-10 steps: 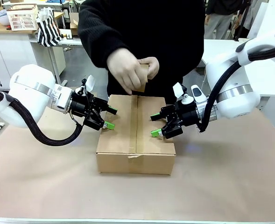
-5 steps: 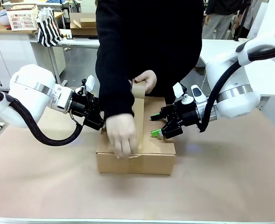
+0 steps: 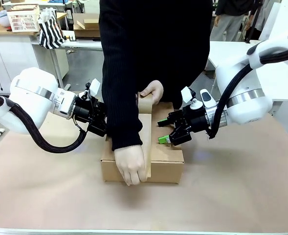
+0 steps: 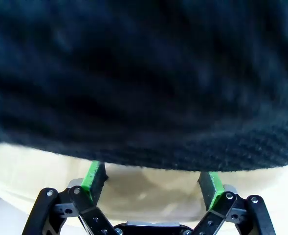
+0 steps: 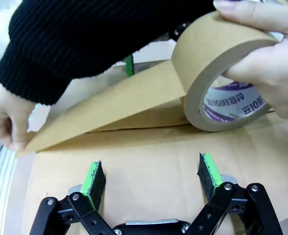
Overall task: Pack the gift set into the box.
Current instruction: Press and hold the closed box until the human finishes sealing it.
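A brown paper-covered table (image 3: 241, 196) fills the lower half of the front view. At its centre sits the box (image 3: 166, 161), flaps closed. Nearest the camera, a person's hand (image 3: 130, 166) presses the free end of a brown tape strip (image 3: 145, 137) down over the box's front edge. The strip runs up along the middle of the lid to a tape roll (image 3: 144, 102) held in the person's other hand (image 3: 152, 91) at the box's far edge. The black sleeve (image 3: 118, 73) of the reaching arm crosses the box's left half.

The left gripper (image 3: 99, 123) comes in from the left of the frame and hangs at the box's left edge, its tips hidden behind the sleeve. In the left wrist view its green pads (image 4: 94, 175) stand wide apart with nothing between them, and the sleeve fills most of the frame just beyond.

The right gripper (image 3: 164, 131) comes in from the right and hovers over the box's right half. In the right wrist view its pads (image 5: 96, 177) are likewise spread apart and empty, just above the lid, with the taut strip and the roll beyond them.

The person in black stands behind the box at upper centre. Farther back at upper left are a white basket (image 3: 22, 20) and a striped bag (image 3: 51, 30) on a counter
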